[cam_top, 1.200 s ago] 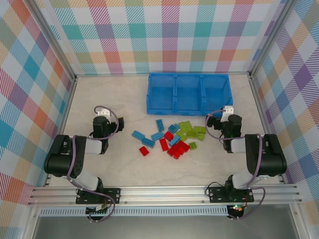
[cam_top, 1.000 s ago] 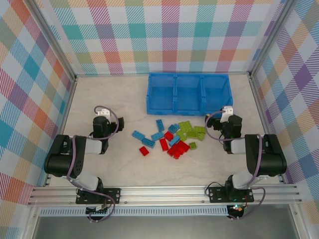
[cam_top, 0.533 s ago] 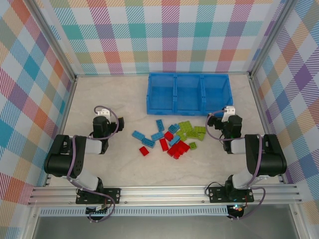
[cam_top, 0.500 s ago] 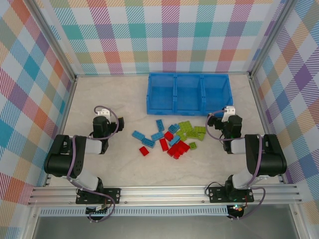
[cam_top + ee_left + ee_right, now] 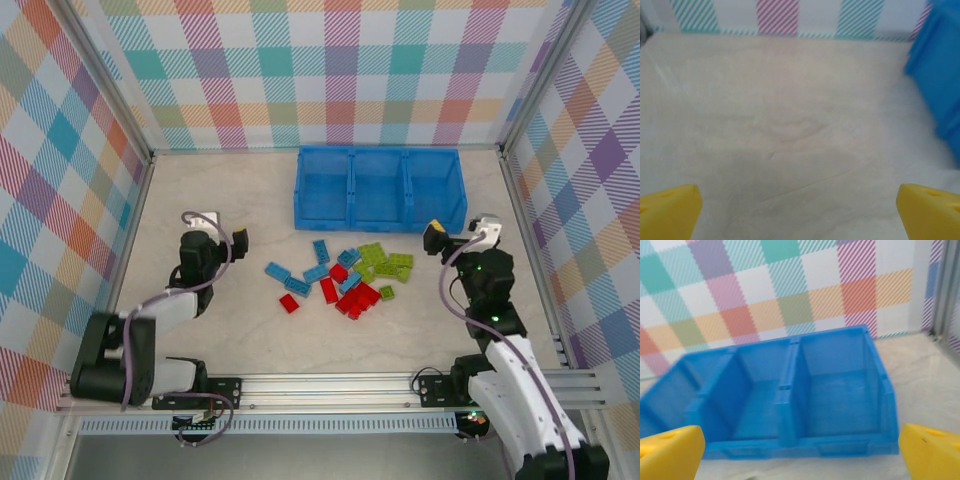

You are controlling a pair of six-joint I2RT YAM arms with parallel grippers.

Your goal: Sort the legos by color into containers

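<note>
Here, on a pale marbled tabletop (image 5: 215, 180) ringed by pastel plaid walls (image 5: 340, 70), we find the small studded plastic bricks (image 5: 345, 275) scattered loose at the centre of the overhead frame. They lie just below the bright blue three-compartment plastic tray (image 5: 375, 222), near its front wall but apart from it. The blue pieces (image 5: 297, 286) spread toward the left of the cluster. The lime green pieces (image 5: 385, 262) gather at its upper right, and the red pieces (image 5: 358, 297) sit along its lower edge, one of them a little apart at lower left. Every brick we can make out rests on the tabletop.

The left gripper (image 5: 799, 215) hangs at centre left of the overhead frame, well apart from the bricks. Its yellow fingertips (image 5: 667, 210) are spread to the bottom corners of its wrist view with nothing between them, over bare tabletop, a corner of the tray at the right edge.

The right gripper (image 5: 801, 455) stands at the right of the overhead frame, near the tray's lower right corner. Its fingers (image 5: 670, 452) are likewise parted wide and hold nothing. Its wrist view looks across them into the tray's three square compartments.
</note>
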